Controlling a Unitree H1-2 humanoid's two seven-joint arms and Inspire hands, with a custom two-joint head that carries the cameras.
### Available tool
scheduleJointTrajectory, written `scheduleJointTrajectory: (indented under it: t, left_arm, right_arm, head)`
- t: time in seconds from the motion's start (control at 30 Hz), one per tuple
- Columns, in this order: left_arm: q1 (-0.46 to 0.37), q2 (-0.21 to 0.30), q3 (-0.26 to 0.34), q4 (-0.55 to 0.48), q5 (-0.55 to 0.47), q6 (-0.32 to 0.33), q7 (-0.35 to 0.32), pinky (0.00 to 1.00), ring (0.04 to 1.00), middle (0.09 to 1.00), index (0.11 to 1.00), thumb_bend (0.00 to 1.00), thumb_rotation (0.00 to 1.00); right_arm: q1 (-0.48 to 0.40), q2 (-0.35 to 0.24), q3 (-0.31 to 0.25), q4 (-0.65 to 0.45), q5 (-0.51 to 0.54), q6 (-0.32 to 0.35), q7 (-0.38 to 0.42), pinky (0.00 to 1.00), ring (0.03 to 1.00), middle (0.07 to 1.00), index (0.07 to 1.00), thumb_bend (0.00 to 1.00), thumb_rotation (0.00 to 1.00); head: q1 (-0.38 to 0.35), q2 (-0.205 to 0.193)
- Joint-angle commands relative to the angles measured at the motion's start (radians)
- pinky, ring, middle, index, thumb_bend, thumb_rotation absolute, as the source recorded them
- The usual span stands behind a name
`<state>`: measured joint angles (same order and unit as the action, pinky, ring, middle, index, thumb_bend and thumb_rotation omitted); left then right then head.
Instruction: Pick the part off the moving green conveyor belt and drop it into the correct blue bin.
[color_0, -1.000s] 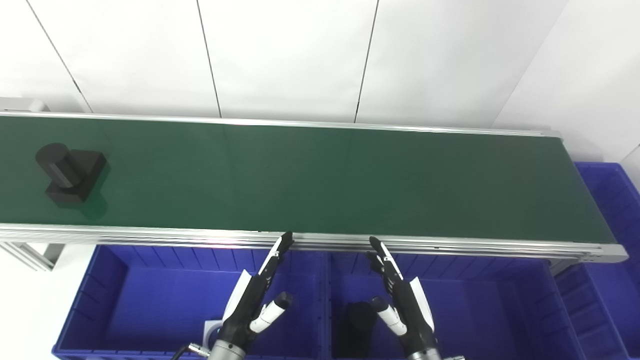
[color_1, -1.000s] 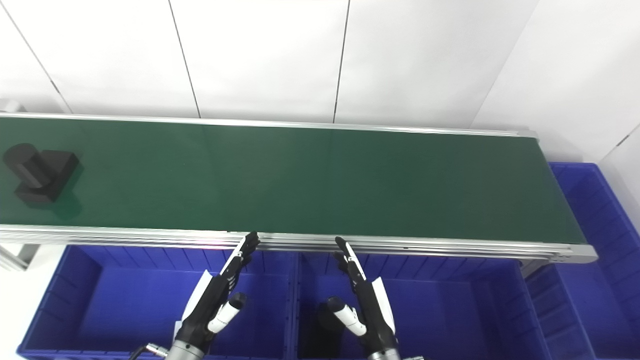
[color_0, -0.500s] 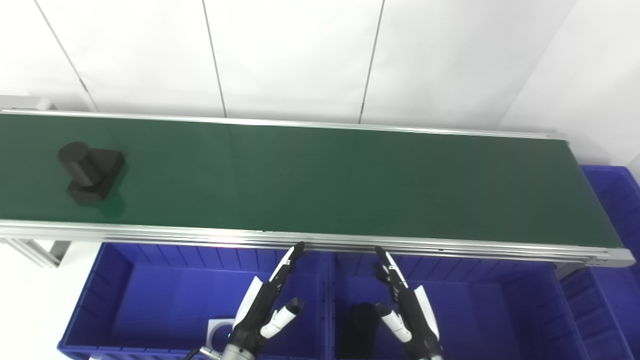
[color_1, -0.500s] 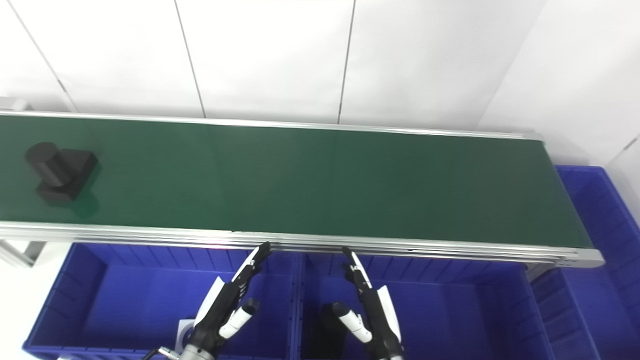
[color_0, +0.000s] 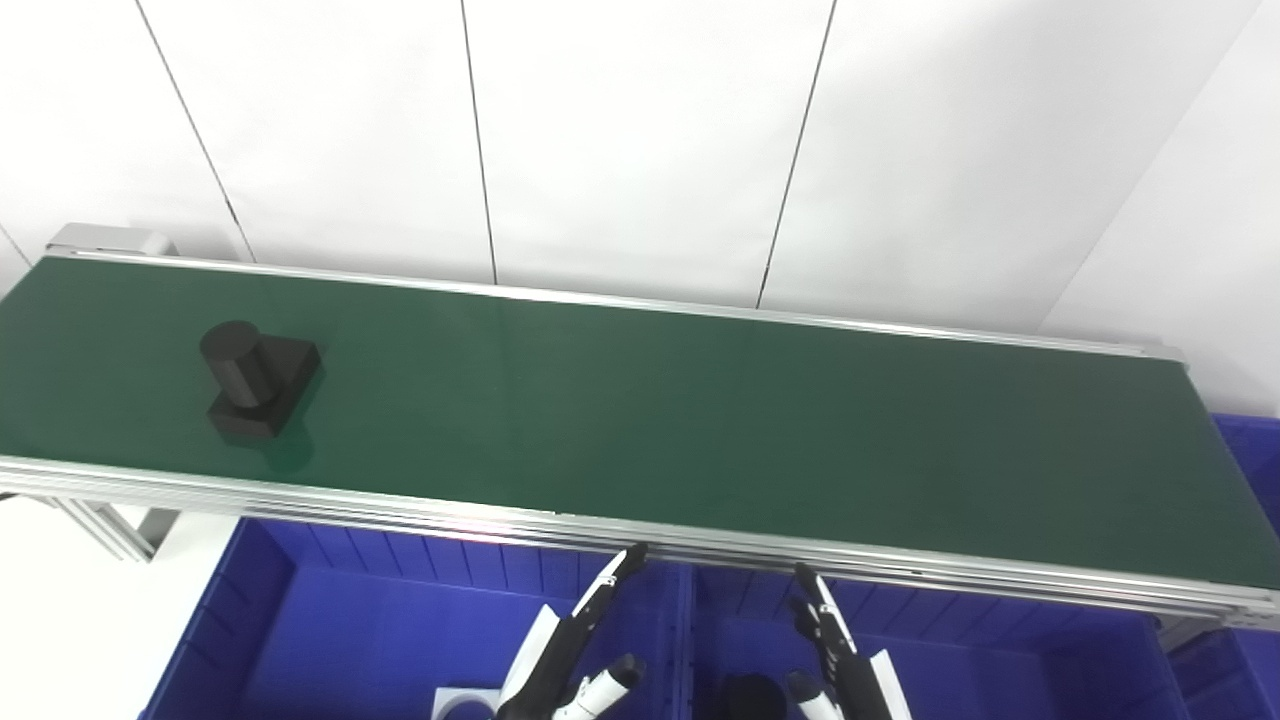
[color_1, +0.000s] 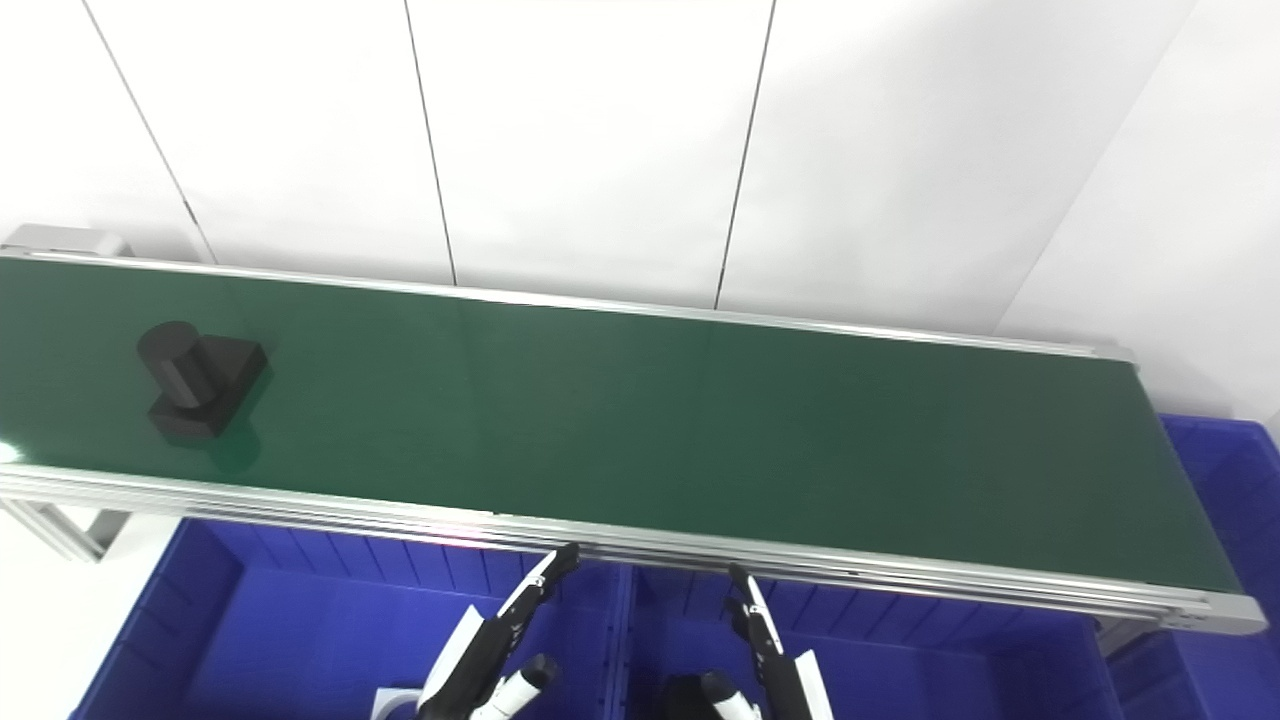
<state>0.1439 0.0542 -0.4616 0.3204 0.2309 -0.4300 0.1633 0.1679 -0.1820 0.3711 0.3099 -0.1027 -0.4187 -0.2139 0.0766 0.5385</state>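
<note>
A matte black part (color_0: 255, 392), a short cylinder standing on a squarish block base, sat on the smooth dark-green conveyor belt (color_0: 700, 420) near its left end, well apart from both hands. The belt ran between ribbed aluminium rails above glossy blue plastic bins (color_0: 330, 630). The left hand (color_0: 575, 655) and right hand (color_0: 840, 660), black and white, hovered over the bins with fingers extended and apart, grasping nothing.
</note>
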Motion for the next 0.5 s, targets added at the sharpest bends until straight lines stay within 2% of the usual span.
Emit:
scheduleJointTrajectory:
  t: [0.0, 0.23, 0.3, 0.47]
  left_arm:
    - [-0.022, -0.01, -0.003, -0.01, 0.005, -0.04, 0.021, 0.96, 0.969, 0.947, 0.949, 0.82, 1.0]
    - [-0.029, -0.021, -0.01, 0.016, 0.029, -0.039, 0.044, 0.95, 0.963, 0.948, 0.942, 0.82, 1.0]
    - [-0.032, -0.029, -0.008, 0.031, 0.028, -0.039, 0.042, 0.95, 0.964, 0.949, 0.94, 0.84, 1.0]
    - [-0.046, -0.036, -0.017, 0.063, 0.035, -0.04, 0.064, 0.91, 0.942, 0.933, 0.929, 0.85, 1.0]
  right_arm:
    - [-0.009, -0.004, -0.005, -0.022, 0.008, -0.051, 0.006, 0.93, 0.943, 0.993, 0.992, 0.84, 0.95]
    - [-0.011, -0.009, -0.019, -0.009, 0.024, -0.051, 0.028, 0.95, 0.961, 1.0, 1.0, 0.83, 0.96]
    - [-0.014, -0.009, -0.027, 0.002, 0.03, -0.051, 0.037, 0.95, 0.961, 1.0, 1.0, 0.83, 0.97]
    - [-0.018, 0.0, -0.05, 0.025, 0.046, -0.051, 0.066, 0.96, 0.962, 1.0, 1.0, 0.86, 0.96]
  head:
    - [0.014, -0.004]
    - [0.052, -0.023]
    - [0.075, -0.047]
    - [0.086, -0.071]
